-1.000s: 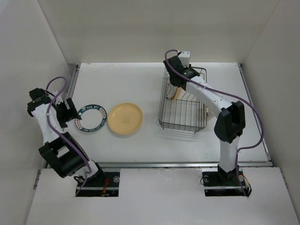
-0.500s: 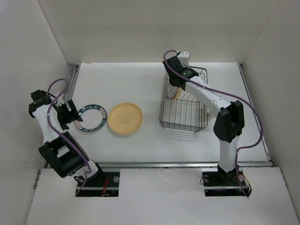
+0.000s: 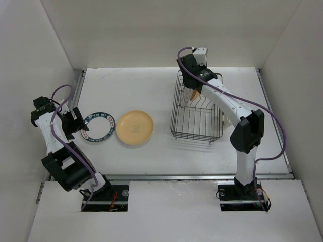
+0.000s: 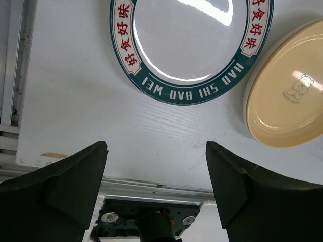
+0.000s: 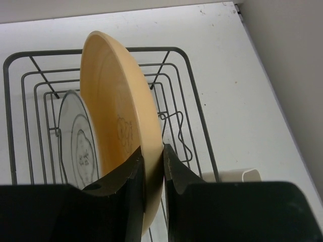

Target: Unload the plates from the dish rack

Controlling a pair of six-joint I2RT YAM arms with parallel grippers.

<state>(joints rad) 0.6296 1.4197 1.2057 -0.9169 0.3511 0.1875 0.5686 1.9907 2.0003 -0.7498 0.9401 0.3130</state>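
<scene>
While the right gripper (image 5: 153, 166) pinches the rim of the cream plate (image 5: 118, 101), that plate stands on edge in the dish rack (image 3: 196, 136), right of centre in the overhead frame, beside a ringed white plate (image 5: 75, 141). The left gripper (image 4: 156, 148) gapes wide, empty, above the table (image 4: 75, 101), near the lettered plate (image 4: 186, 40) and the yellow plate (image 4: 287, 96) at mid-left.

Left gripper (image 4: 156, 151): jaws spread wide, nothing between them, dark fingers (image 4: 65, 186) along the bottom edge.
Lettered plate (image 4: 184, 40): flat on the table (image 4: 75, 111), white centre, green rim band reading "HAO SHI HAO WEI".
Yellow-orange plate (image 4: 290, 96): flat, just beside the lettered plate on its right, small bear drawing inside.
Rail (image 4: 12, 65): metal, along the table's left edge.
</scene>
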